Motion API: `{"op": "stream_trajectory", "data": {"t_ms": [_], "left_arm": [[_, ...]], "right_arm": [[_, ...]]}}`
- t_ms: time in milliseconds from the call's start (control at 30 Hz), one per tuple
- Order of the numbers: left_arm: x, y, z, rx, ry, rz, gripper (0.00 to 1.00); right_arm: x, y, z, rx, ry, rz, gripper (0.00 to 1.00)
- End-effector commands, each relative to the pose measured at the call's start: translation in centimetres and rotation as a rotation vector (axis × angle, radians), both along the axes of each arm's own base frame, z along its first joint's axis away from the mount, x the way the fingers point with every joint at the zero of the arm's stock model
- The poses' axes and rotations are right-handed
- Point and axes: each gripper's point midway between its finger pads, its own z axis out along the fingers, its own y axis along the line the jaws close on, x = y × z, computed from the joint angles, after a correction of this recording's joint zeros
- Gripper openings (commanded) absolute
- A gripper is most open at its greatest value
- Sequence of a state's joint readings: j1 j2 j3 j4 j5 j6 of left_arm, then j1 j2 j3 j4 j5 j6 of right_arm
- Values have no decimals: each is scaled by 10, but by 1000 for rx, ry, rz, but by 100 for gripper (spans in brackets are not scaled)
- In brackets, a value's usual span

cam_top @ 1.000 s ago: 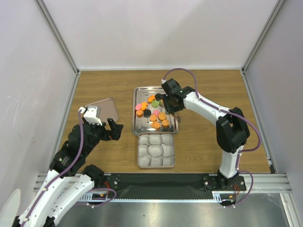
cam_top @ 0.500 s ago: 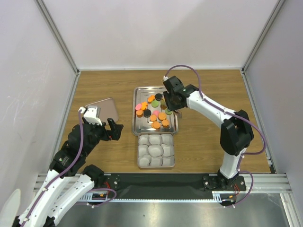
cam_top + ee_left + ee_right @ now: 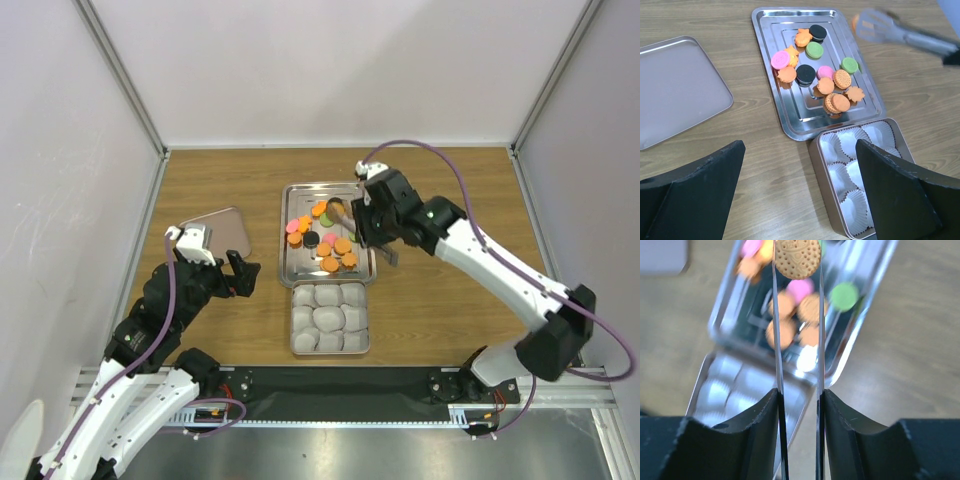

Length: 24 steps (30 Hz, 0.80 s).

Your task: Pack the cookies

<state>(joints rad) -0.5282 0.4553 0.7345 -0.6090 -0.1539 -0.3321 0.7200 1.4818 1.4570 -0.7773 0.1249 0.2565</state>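
The cookies (image 3: 325, 240) lie in a loose heap on a silver tray (image 3: 290, 270), orange, black, green and pink; the left wrist view shows the cookies (image 3: 820, 75) too. My right gripper (image 3: 377, 222) is shut on metal tongs (image 3: 345, 214). In the right wrist view the right gripper (image 3: 799, 395) squeezes the tongs' two blades (image 3: 776, 340), which pinch one dotted orange cookie (image 3: 797, 259) above the tray. My left gripper (image 3: 236, 272) hangs open and empty left of the box, its fingers (image 3: 695, 195) wide apart.
A tin box (image 3: 297, 345) lined with white paper cups sits just in front of the tray, also seen in the left wrist view as a box (image 3: 822, 175). Its lid (image 3: 225, 235) lies flat at the left. Frame posts and walls ring the table.
The right arm has swung its elbow out to the right and lifted the tongs off the heap with an orange cookie between them. The left arm has not moved.
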Motion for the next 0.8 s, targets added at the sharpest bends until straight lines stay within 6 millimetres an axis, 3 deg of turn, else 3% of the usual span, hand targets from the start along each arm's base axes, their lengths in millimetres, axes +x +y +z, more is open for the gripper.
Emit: {"op": "stream_trajectory", "data": {"t_ms": [0,200,333,500,767], "left_arm": [[1,-2,8,-19,-32,-5,100],[2,-3,6,-15,-23,-7,100],[2,-3,6,-15,-23,-7,100],[2,-4,5,-13,-19,-9,100],[3,-4,4,-10,-13,-6,100]], "right_arm": [[-50,8,7,46,55,105,21],[-112,11,-4,65,138,197,22],[-149,26,-4,118,178,293,23],[-163,33,-16,107,196,327,24],[-156,49,-34,100,194,329,25]]}}
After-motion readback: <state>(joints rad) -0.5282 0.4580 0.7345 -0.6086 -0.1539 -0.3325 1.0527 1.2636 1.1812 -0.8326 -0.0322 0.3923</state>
